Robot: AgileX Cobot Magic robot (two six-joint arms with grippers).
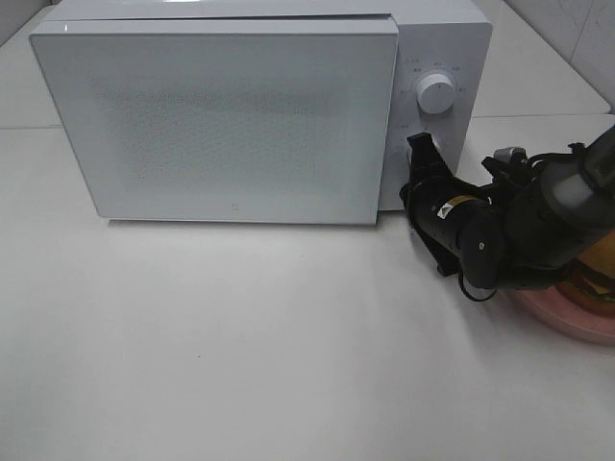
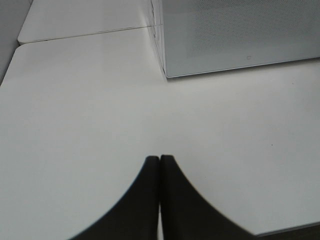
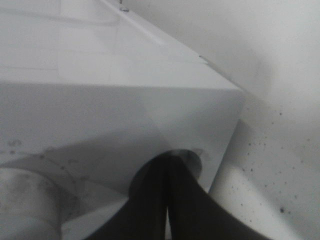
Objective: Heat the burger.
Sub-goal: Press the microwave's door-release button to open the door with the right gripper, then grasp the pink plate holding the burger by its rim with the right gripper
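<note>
Being counted: one boxy white microwave (image 1: pixel 231 115), one round pink plate (image 1: pixel 567 315), one burger (image 1: pixel 598 277) on it being largely hidden by the right arm (image 1: pixel 538 221); left gripper (image 2: pixel 159 160) and right gripper (image 1: pixel 419 144) are being pressed together.

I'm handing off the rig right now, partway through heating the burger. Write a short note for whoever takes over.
Left gripper: shut, empty, over the table near the microwave.
Right gripper: shut, empty, tips at the round button below the knob.
Burger: on the pink plate at the right, mostly hidden behind the right arm.
Done: nothing loaded; door not swung open.
Left: open the door, load the burger, close, set the knob.
</note>
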